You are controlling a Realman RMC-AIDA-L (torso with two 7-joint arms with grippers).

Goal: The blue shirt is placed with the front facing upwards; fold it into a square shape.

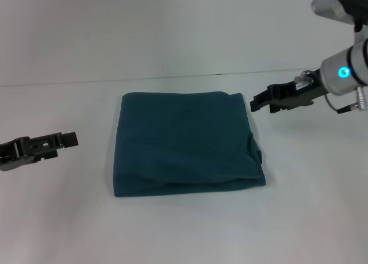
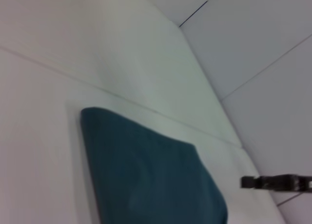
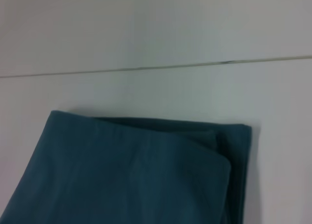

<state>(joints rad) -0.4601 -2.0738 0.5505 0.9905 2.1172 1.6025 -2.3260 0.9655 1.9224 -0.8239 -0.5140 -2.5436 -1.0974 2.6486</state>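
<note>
The blue shirt (image 1: 187,143) lies folded into a near-square teal block in the middle of the white table (image 1: 184,235). Its lettering and collar are hidden inside the folds. It also shows in the left wrist view (image 2: 146,180) and in the right wrist view (image 3: 126,175), where layered fold edges show at one corner. My left gripper (image 1: 73,138) hovers to the left of the shirt, well apart from it and holding nothing. My right gripper (image 1: 254,103) hovers just off the shirt's far right corner, apart from the cloth and holding nothing; it also shows in the left wrist view (image 2: 246,182).
A seam crosses the table behind the shirt. Bare white table surface surrounds the shirt on all sides.
</note>
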